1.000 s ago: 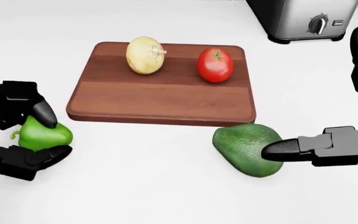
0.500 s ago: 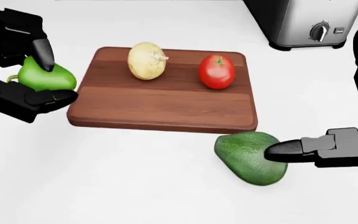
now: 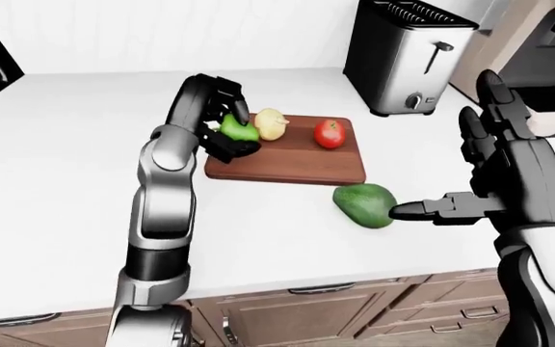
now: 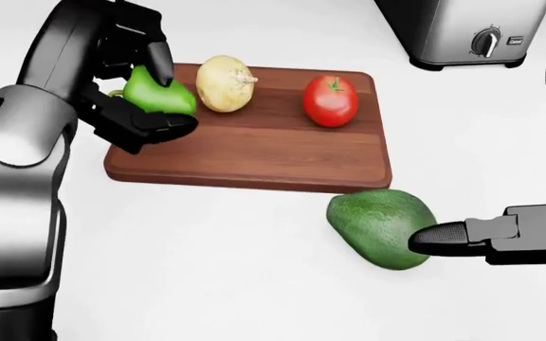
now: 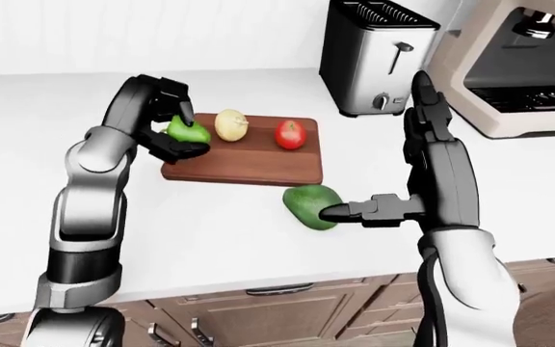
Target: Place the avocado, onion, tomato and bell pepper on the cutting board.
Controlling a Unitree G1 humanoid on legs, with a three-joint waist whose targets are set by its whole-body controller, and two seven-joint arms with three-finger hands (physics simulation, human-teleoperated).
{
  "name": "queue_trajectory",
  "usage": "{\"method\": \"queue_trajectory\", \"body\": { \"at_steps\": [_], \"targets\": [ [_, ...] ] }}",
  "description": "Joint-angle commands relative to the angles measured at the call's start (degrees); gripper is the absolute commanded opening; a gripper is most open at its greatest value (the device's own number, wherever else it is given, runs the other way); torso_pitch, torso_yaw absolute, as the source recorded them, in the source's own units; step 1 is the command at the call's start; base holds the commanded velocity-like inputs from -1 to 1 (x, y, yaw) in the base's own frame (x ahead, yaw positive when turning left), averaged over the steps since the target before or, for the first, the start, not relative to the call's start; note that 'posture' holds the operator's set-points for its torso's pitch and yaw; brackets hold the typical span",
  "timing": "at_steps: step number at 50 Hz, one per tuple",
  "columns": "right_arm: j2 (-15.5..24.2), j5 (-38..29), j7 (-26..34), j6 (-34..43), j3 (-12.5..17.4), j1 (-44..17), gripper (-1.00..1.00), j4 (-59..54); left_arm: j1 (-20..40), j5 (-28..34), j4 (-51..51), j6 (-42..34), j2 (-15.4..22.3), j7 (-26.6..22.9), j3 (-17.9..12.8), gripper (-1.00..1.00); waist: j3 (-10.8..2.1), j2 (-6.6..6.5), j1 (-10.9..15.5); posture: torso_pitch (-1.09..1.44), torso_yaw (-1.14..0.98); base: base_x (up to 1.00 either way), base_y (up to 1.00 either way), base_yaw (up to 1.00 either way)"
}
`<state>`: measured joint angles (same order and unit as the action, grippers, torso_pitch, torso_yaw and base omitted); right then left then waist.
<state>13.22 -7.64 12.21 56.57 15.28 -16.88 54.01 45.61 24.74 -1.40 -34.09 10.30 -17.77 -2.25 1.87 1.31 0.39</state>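
So in the left-eye view your left hand point(image 3: 227, 129) has the bell pepper point(image 3: 238, 130) pinched between its fingers over the left end of the cutting board point(image 3: 292, 160), just beside the onion point(image 3: 270, 123). The tomato point(image 3: 330, 133) sits further right on the board. The avocado point(image 3: 365, 204) is off the board on the white bench point(image 3: 65, 181), near the board's lower right corner.

Head view is the close-up: pepper held above the wood, one finger over the top and another under it. I can't tell if it's touching the board. Your right hand point(image 4: 505, 238) is spread, with one fingertip point(image 4: 434, 238) hovering above the avocado's side, nothing closed around it.

Right-eye view shows the same hand with the other fingers pointing straight up, so it's open, not gripping.

My guess on handling: the avocado is rounded, firm and probably smooth, so a one-sided push will likely just roll it. Wrap the fingers across its fat middle. The pepper looks light, so set it down gently or it may roll into the onion.
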Motion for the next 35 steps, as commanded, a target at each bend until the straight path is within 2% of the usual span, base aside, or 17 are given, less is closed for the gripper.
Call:
{"method": "queue_trajectory", "body": {
  "at_steps": [1,14,23,28,35],
  "targets": [
    [0.5,-0.2,-0.3,-1.6,0.1,-1.1,1.0,1.2,2.4,0.0,-2.0,2.3,0.3,1.1,-0.6,-0.84,-1.43,0.05,0.0,0.0,0.0,0.0,0.0,0.0],
    [0.8,-0.2,-0.2,-0.9,0.2,-1.7,1.0,1.4,2.4,-0.3,0.9,4.6,-1.1,2.1,0.3,-0.73,-1.61,0.11,0.0,0.0,0.0,0.0,0.0,0.0],
    [1.1,-0.1,-0.3,-0.4,0.2,-2.5,1.0,1.2,0.9,-0.2,0.6,5.0,-1.4,2.0,0.3,-0.29,-1.67,0.09,0.0,0.0,0.0,0.0,0.0,0.0],
    [0.9,0.0,-0.3,-0.9,0.4,-1.9,1.0,1.2,0.6,-0.1,0.3,4.9,-1.4,2.0,0.3,-0.18,-1.69,0.08,0.0,0.0,0.0,0.0,0.0,0.0],
    [0.7,0.1,-0.4,-1.1,0.4,-1.5,1.0,1.4,-0.3,0.2,-0.1,5.0,-1.4,1.8,0.3,-0.12,-1.74,-0.01,0.0,0.0,0.0,0.0,0.0,0.0]
  ]
}}
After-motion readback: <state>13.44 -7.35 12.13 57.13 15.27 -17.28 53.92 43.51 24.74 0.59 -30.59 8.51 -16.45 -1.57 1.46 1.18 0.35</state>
